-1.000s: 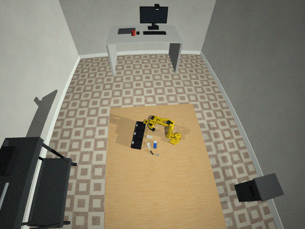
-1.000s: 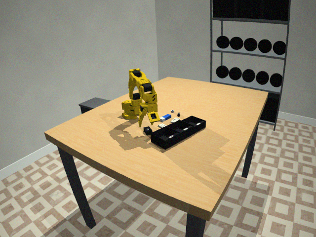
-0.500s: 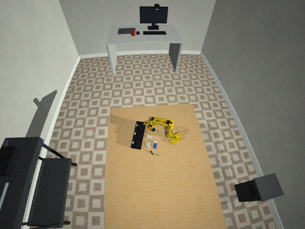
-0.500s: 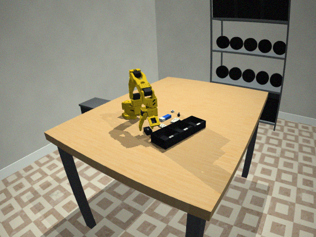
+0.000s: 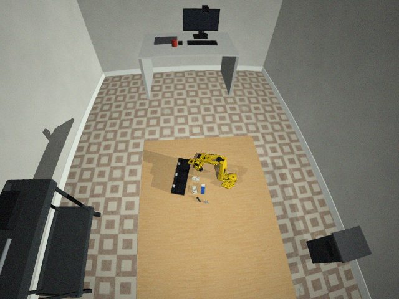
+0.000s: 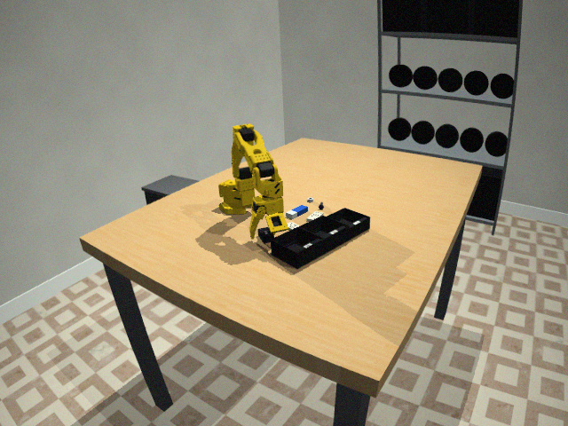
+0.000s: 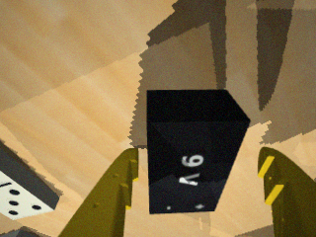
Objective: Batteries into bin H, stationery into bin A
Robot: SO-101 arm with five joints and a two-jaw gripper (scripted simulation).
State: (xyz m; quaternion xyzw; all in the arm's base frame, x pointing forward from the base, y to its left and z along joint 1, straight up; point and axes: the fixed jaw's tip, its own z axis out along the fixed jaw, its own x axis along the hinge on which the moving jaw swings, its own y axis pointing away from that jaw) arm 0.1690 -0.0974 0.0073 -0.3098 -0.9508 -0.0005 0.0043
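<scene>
A black 9V battery (image 7: 195, 155) lies on the wooden table, its "9V" print facing the wrist camera. My gripper (image 7: 198, 163) is open and low over it, one yellow finger on each side with a gap to the battery on both. In the exterior view the battery (image 6: 264, 233) lies just left of the black row of bins (image 6: 320, 234), under the gripper (image 6: 264, 221). The bins' letters are too small to read. A blue and white eraser (image 6: 296, 210) lies behind the bins.
A white domino (image 7: 17, 199) lies at the lower left of the wrist view. Two dominoes (image 5: 195, 177) (image 5: 194, 189) lie beside the bins (image 5: 180, 176). Two small parts, one dark (image 5: 197, 199) and one light (image 5: 206, 202), lie further off. The arm's base (image 5: 228, 180) stands to the left in the exterior view.
</scene>
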